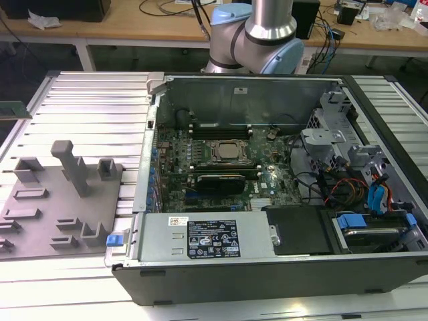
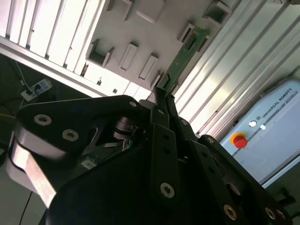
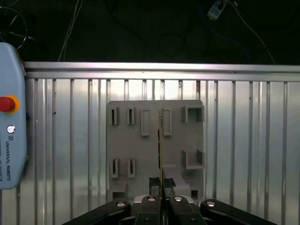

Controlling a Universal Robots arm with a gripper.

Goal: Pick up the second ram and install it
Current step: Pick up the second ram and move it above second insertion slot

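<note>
- One ribbed aluminium table (image 1: 87,100), made of long parallel slats, carries the computer case and the fixture plate in the exterior view
- One open black computer case (image 1: 267,284) lies across the centre and right of that frame, with its green motherboard (image 1: 221,177) facing up
- One smooth, rounded grey-and-blue arm (image 1: 267,30) rises at the top centre, behind the case
- One flat, matte grey plastic fixture plate (image 1: 40,221) sits at the lower left of the exterior view; it is moulded with rectangular slots and a square upright post (image 1: 70,164)
- One pale blue pendant (image 3: 9,136) with a round red button (image 3: 5,104) lies on the slats beside the plate in the first wrist view
- One black gripper (image 3: 161,183) hangs over the plate, its fingers (image 3: 154,183) pinched narrow on the second ram (image 2: 187,49)
- One end of that thin green stick is gripped; its long axis runs level out sideways from the fingertips, across the line of the fingers, with the free end over the plate's slots
- The first wrist view catches the stick edge-on as a fine line; the second wrist view shows its flat green face with small dark parts
</note>
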